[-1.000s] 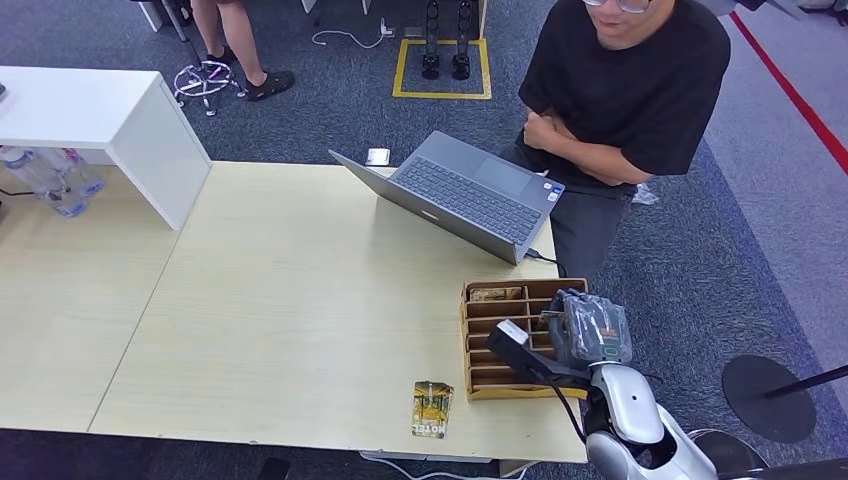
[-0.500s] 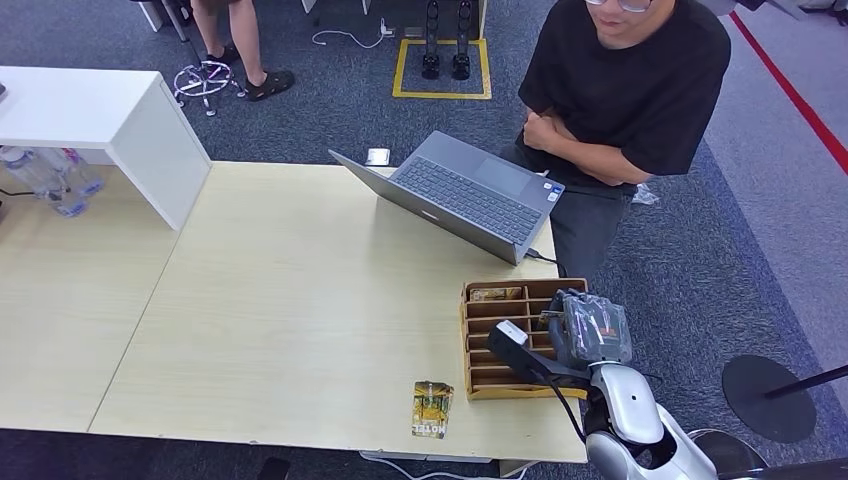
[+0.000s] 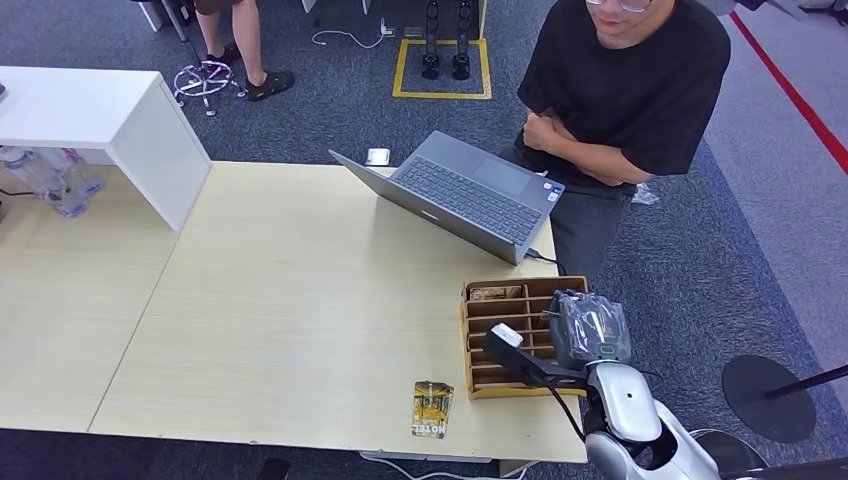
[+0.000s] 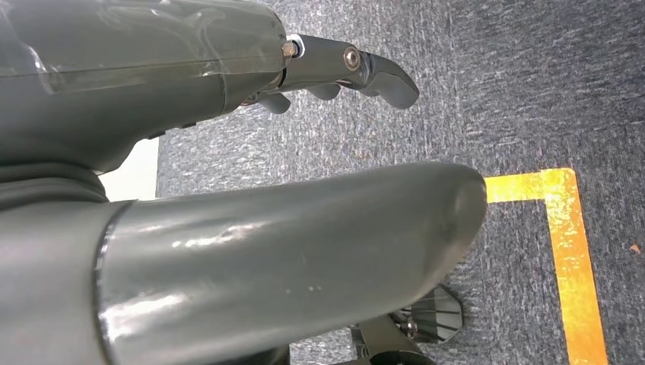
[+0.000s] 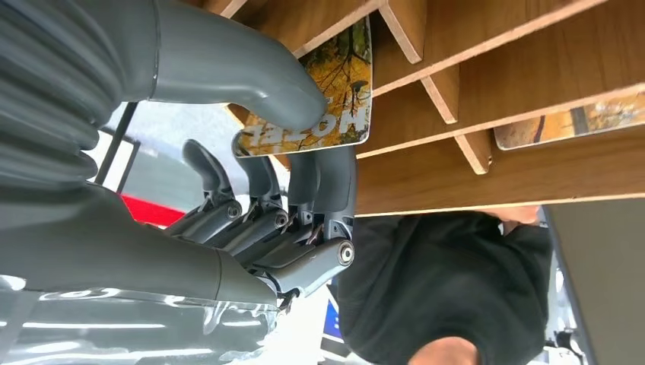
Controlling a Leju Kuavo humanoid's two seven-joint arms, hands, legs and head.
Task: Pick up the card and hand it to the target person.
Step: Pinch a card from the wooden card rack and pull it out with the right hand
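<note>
pinching a card [image 5: 319, 106] at the wooden organizer [image 5: 487, 91]: your right hand [image 5: 258, 190]; left hand [image 4: 251, 175] fingers apart, holding nothing.

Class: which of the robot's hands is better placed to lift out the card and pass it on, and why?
Right. The right hand already pinches a card at the wooden organiser; the left hand hangs over carpet.

The slotted rack [image 3: 495, 338] sits on the table [image 3: 300, 300] near its front right corner, with the right hand [image 3: 590, 328] over the rack's right side, pinching a card [image 5: 319, 99] partly in a slot. A second card [image 3: 432, 408] lies flat on the table just left of the rack, at the front edge. The laptop [image 3: 460, 195] stands behind the rack, and a person [image 3: 620, 90] sits behind the table's right end.
</note>
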